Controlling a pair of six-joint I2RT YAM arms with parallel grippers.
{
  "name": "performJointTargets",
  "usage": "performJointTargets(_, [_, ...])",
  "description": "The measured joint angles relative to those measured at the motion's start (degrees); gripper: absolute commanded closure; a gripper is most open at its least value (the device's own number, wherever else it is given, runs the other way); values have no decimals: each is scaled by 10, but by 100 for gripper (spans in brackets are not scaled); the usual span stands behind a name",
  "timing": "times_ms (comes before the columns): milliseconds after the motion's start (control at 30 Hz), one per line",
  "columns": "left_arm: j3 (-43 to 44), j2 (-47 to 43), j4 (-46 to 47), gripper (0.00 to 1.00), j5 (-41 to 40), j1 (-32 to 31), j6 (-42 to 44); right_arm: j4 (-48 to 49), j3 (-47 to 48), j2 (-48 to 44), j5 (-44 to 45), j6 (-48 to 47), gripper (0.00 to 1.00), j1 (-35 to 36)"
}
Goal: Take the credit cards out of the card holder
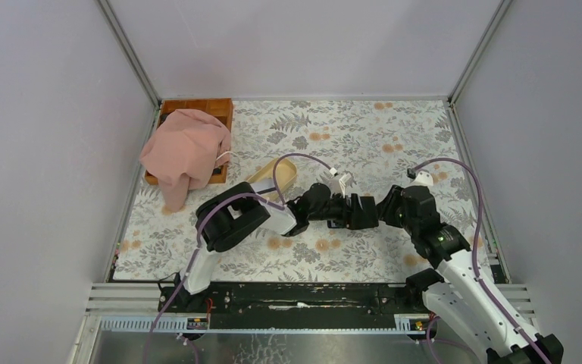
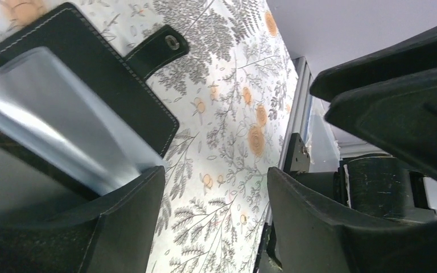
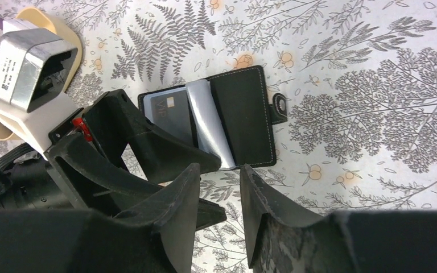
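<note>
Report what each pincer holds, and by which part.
Nothing is held. The left pincer is open, one finger over the open card holder's edge, bare table between its fingers. The right pincer is open and empty beside it.

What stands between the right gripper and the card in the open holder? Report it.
The left gripper does: one of its fingers lies across the open card holder, covering part of the credit card. A clear flap sits beside the card. The right gripper, open, is just off the holder's edge.
</note>
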Motion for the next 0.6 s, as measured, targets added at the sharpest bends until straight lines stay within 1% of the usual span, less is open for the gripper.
performJointTargets(233, [52,33,3,27,12,-7,-3,-29,9,-16,17,-4,60,0])
performJointTargets(433, [102,74,0,27,21,-7,-3,-37,21,-36,32,-5,59,0])
performJointTargets(600, [146,92,-8,27,33,-7,-3,-49,25,-44,45,-6,59,0])
